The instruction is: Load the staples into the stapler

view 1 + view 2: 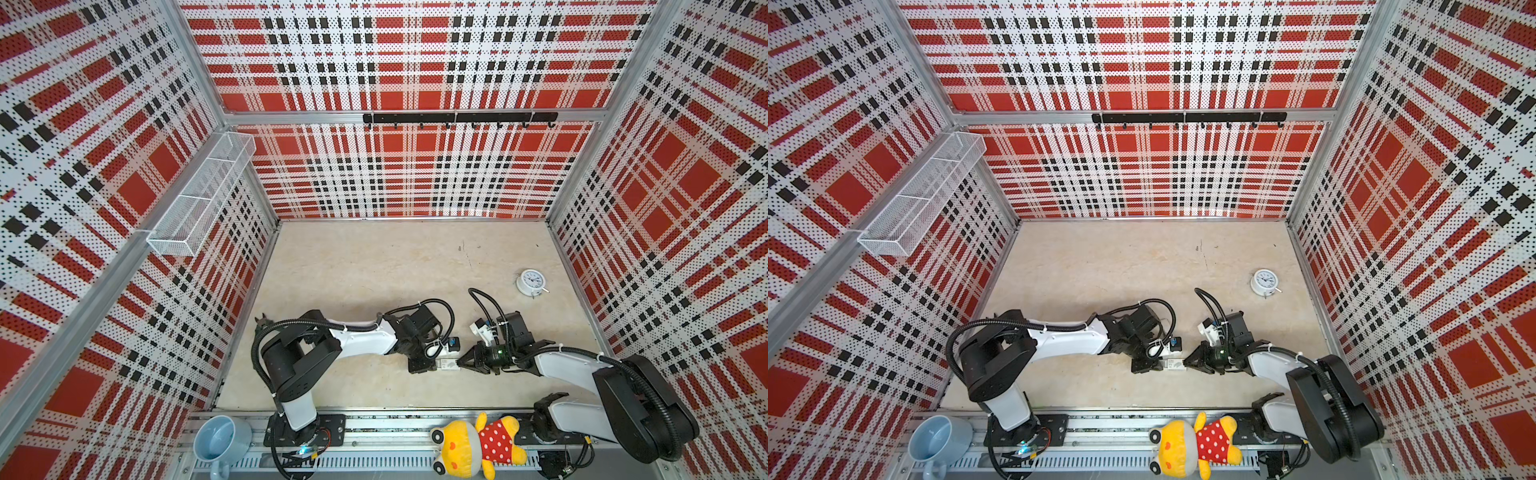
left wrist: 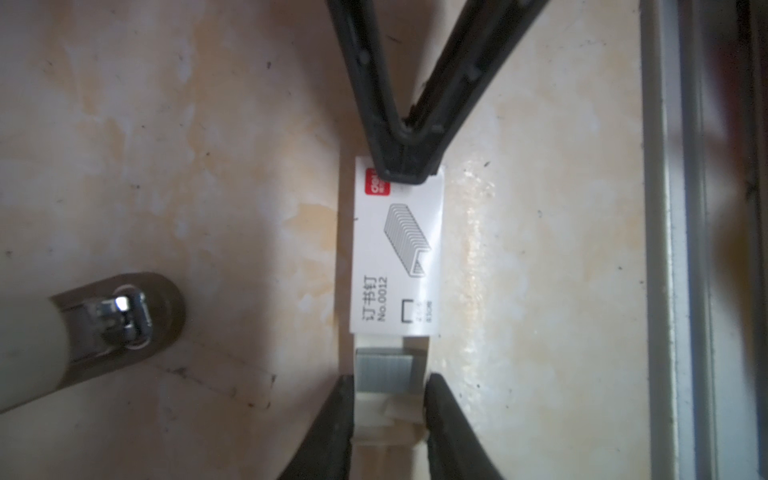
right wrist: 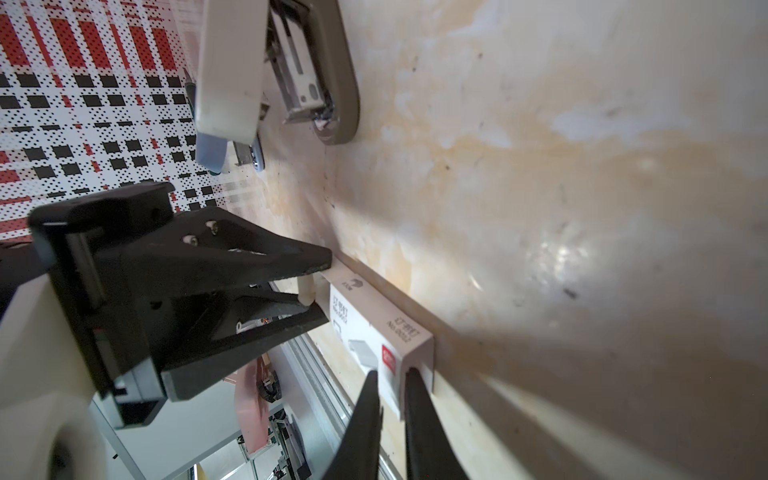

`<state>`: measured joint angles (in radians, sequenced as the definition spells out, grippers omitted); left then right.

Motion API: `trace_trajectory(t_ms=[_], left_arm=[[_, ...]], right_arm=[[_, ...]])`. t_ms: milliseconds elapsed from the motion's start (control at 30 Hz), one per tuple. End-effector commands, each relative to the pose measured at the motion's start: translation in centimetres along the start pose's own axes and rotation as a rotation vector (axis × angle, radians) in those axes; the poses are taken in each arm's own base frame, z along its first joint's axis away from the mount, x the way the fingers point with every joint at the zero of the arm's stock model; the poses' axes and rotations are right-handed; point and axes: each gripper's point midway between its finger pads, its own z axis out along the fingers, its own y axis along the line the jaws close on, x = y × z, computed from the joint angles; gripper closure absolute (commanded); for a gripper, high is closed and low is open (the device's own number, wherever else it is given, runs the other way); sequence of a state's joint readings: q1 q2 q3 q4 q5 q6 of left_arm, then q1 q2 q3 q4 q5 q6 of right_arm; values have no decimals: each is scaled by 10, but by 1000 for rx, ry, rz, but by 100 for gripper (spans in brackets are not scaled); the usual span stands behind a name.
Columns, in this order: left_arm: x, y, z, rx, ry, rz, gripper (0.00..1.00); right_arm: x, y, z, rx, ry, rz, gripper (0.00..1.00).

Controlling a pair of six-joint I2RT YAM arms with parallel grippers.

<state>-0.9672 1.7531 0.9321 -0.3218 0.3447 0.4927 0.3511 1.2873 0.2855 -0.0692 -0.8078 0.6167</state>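
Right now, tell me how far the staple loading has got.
Done: the tray is slid partway out of the sleeve, baring the staples. In hand: left jaws clamp the tray, right jaws pinch the sleeve's far end, ready to pull them apart. Left: lift out the staples and drop them into the beige stapler.

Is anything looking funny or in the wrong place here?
A yellow stuffed toy in a red dotted dress lies on the metal rail by the robot's bases, a strange spot for it. Also, the staples sit on a tray pulled partway out of its white sleeve.
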Motion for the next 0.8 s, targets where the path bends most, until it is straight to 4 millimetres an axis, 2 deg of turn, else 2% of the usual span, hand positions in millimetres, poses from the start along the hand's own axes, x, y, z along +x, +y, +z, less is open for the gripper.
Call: trace_trajectory(t_ms=[0, 333, 767], left_arm=[[4, 0, 0, 7, 8, -21, 69], [4, 0, -2, 10, 3, -29, 69], [8, 1, -2, 13, 7, -33, 69]], right_arm=[[-5, 3, 1, -18, -6, -28, 88], [-5, 0, 1, -1, -21, -27, 99], [-5, -8, -22, 102, -117, -39, 100]])
